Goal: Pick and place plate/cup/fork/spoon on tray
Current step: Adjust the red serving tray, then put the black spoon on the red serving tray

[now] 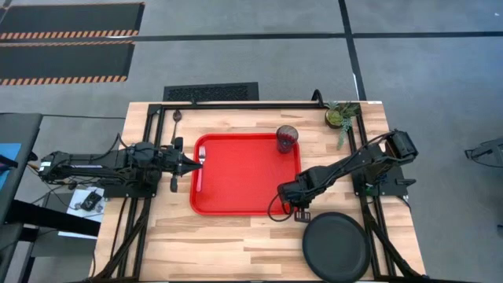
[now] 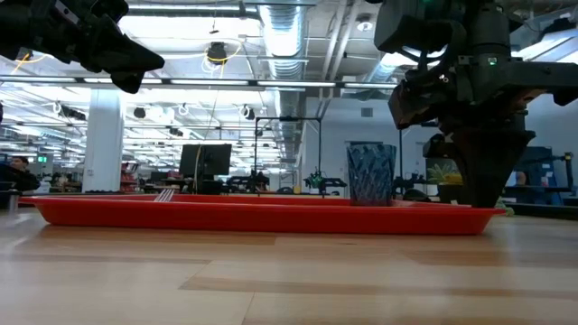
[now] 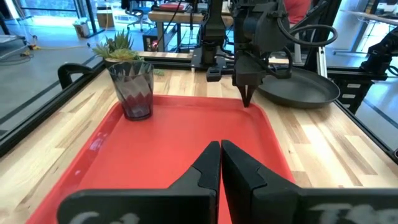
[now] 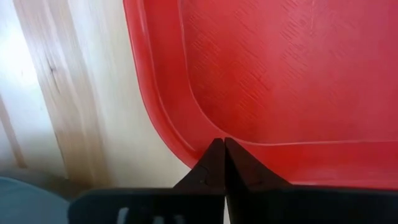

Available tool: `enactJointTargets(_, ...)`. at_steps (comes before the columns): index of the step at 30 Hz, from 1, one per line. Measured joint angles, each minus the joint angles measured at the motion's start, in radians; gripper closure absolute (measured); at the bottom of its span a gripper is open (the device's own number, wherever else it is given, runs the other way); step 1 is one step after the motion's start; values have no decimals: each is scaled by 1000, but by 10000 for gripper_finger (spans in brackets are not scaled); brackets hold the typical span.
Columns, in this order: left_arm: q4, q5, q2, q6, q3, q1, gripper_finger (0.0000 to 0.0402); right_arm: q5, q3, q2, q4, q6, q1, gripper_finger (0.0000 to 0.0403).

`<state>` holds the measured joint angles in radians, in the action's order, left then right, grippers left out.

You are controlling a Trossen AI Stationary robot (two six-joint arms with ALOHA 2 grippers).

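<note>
The red tray (image 1: 244, 189) lies mid-table. The dark cup (image 1: 287, 139) stands upright in its far right corner. The fork (image 1: 201, 155) lies on the tray's left part, its tines showing in the low view (image 2: 164, 194). The dark spoon (image 1: 177, 118) lies on the table beyond the tray's far left corner. The black plate (image 1: 336, 245) rests on the table near the right front. My left gripper (image 1: 200, 163) is shut and empty, raised over the tray's left edge by the fork. My right gripper (image 1: 296, 207) is shut, pointing down at the tray's near right corner. My right gripper stands with its shut fingertips (image 4: 214, 158) at the lip of the tray's near right corner (image 4: 180, 140), coming from above and pointing down. I cannot tell whether they touch the lip. The tray lies flat on the table.
A small green potted plant (image 1: 340, 115) stands at the table's far right corner. A black frame (image 1: 149, 106) runs along the table's far and side edges. Bare wood shows in front of the tray (image 1: 220, 244).
</note>
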<state>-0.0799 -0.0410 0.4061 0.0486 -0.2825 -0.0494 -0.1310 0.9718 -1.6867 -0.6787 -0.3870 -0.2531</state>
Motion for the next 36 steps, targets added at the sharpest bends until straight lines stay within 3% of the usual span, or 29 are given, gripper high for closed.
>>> enactJointTargets(9, 10, 10, 0, 0, 0, 0, 401, 1, 0, 10, -18, 2, 0, 372)
enactJointTargets(13, 29, 47, 0, 1, -8, -7, 401, 10, 0, 70, -33, 11, 0, 366)
enactJointTargets(17, -53, 82, 25, 34, -62, -49, 401, 89, -1, 161, 5, 58, -3, 379)
enactJointTargets(29, -464, 82, 283, 67, -283, -374, 401, 77, -288, 363, 723, 281, 113, 397)
enactJointTargets(36, -704, 79, 500, 45, -442, -631, 401, 77, -332, 410, 947, 442, 208, 391)
